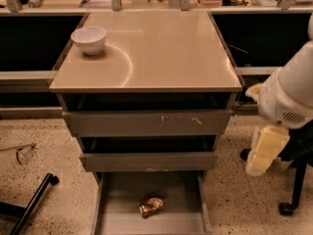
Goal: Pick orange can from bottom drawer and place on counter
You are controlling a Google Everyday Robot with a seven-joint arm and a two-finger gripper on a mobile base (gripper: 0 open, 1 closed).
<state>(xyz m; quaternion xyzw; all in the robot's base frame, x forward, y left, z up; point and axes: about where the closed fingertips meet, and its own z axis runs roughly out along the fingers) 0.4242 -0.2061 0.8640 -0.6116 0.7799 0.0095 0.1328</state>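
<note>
The orange can (151,206), crumpled and golden-brown, lies on its side on the grey floor of the open bottom drawer (117,199), near the middle. The counter (161,48) is the glossy beige top of the drawer cabinet, with a curved mark on its left half. My gripper (264,153), a pale yellow part below the white arm (288,94), hangs at the right of the cabinet, level with the middle drawer. It is well to the right of the can, above it, and holds nothing that I can see.
A white bowl (89,39) stands at the counter's left edge, about midway between front and back. The two upper drawers (146,124) are pulled out slightly. A black chair base (293,199) stands on the floor at right, and a black bar (29,204) lies at left.
</note>
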